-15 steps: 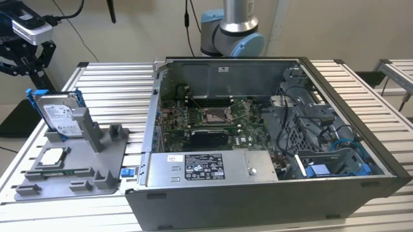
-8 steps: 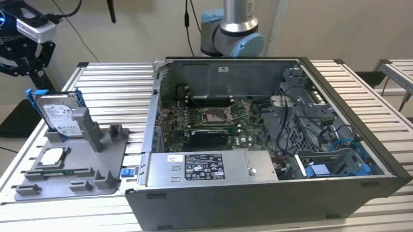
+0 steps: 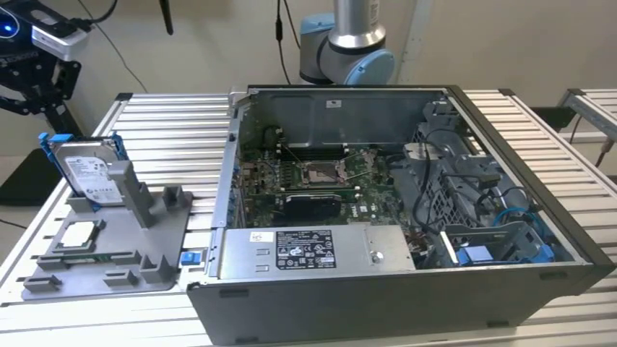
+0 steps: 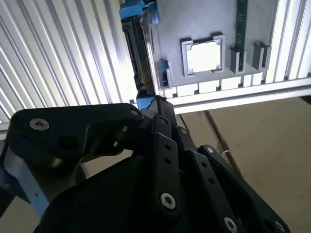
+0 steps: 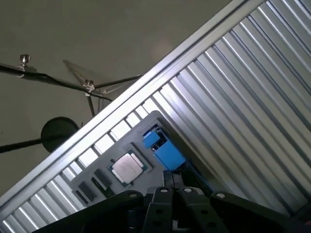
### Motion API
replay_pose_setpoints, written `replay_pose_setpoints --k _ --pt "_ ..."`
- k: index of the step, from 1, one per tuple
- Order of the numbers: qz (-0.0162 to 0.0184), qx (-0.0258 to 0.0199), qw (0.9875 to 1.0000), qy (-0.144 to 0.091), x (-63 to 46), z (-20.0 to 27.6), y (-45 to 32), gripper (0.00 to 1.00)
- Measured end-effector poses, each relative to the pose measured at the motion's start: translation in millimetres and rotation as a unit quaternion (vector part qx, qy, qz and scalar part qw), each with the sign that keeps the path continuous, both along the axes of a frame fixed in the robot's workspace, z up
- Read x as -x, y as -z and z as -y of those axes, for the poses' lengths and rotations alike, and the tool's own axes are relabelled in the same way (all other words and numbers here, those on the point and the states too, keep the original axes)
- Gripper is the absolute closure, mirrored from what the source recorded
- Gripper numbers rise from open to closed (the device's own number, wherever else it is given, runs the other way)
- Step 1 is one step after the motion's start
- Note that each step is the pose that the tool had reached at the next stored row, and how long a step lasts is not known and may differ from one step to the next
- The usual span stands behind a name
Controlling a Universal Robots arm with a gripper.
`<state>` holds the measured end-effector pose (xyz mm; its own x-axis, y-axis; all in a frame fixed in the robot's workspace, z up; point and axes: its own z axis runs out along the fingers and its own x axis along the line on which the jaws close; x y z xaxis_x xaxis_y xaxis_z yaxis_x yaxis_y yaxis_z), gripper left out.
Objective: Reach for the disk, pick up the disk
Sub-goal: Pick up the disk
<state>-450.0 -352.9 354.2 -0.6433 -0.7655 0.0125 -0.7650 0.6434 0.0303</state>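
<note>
Exterior view: the disk [image 3: 85, 172] stands on edge in a grey holder [image 3: 135, 249] at the exterior view's left, with the claw [image 3: 40, 92] above it, apart. Second wrist view: claw [image 4: 154, 104] looks pinched together, empty. First wrist view: disk [image 5: 167, 155] ahead. I'd call it reaching, and grasping needs the claw spread.

You have an open case [image 3: 386, 303] lying on the slatted table [image 3: 173, 130], its motherboard [image 3: 318, 181] exposed and the power supply [image 3: 308, 253] along its near wall. Just beside it, to the exterior view's left, a grey tray [image 3: 164, 224] holds a square chip [image 3: 79, 233]. A blue clip [image 3: 188, 257] sits between tray and case.
</note>
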Motion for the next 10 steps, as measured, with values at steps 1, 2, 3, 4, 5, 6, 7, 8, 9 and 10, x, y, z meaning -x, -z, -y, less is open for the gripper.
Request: replay_pose_setpoints --k 1,2,3,4,5,6,7,8,9,10 --pt "0.0 0.0001 1.0 -0.007 0.0 0.0 0.0 1.0" --pt "0.0 0.0001 0.9999 -0.014 0.0 0.0 0.0 1.0" --pt "0.0 0.0002 0.9998 -0.02 0.0 0.0 0.0 1.0" --pt "0.0 0.0002 0.9996 -0.027 0.0 0.0 0.0 1.0" --pt "0.0 0.0002 0.9994 -0.033 0.0 0.0 0.0 1.0" --pt "0.0 0.0003 0.9992 -0.04 0.0 0.0 0.0 1.0" --pt "0.0 0.0003 0.9989 -0.047 0.0 0.0 0.0 1.0" --pt "0.0 0.0003 0.9986 -0.053 0.0 0.0 0.0 1.0" --pt "0.0 0.0004 0.9982 -0.06 0.0 0.0 0.0 1.0" --pt "0.0 0.0004 0.9978 -0.066 0.0 0.0 0.0 1.0"
